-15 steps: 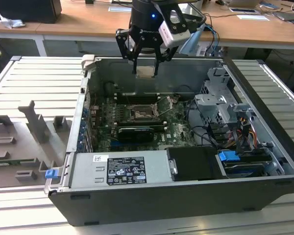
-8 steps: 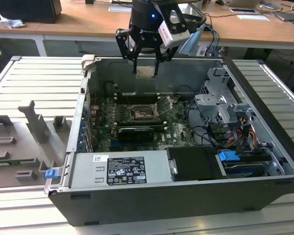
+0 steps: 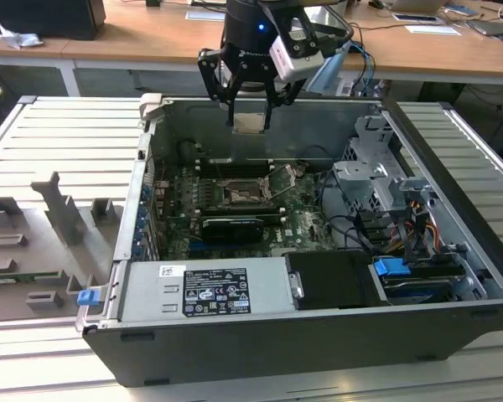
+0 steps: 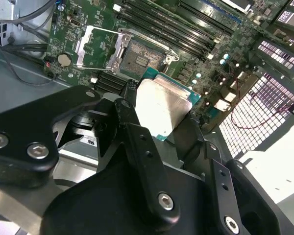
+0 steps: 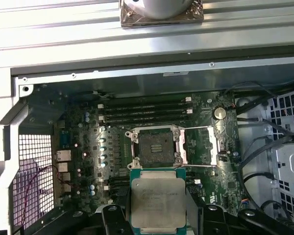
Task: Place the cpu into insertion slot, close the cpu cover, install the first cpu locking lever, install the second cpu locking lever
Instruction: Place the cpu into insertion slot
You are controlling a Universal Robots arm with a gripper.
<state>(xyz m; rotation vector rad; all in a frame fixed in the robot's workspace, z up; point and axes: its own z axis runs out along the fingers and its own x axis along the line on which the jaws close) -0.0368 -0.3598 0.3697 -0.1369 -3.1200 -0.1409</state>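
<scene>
black gripper [image 3: 251, 119] clamped on the cpu [image 5: 158, 203], one finger on each of two opposite edges. cpu: thin square, dull brushed-grey metal lid, green board rim showing around it. it hangs in the air over the open case [image 3: 235, 347], above the board and apart from the socket.

case: grey sheet-metal tower on its side, open on top. inside:
- green motherboard [image 5: 83, 147], flat on the bottom.
- socket [image 5: 154, 147], dark square bed in a silvery frame, nothing seated in it.
- cpu cover [image 5: 200, 145], thin silvery frame with a big square window, swung open off the socket, on the exterior view's right of it.
- long black memory slots [image 5: 144, 111], parallel, just beside the socket.
- boxy grey power supply [image 3: 205, 289], white label, against the near wall.
- drive cage [image 3: 377, 176] and black cables [image 3: 352, 230] at the exterior view's right.

case rests on a ribbed metal table [image 3: 59, 142].
</scene>
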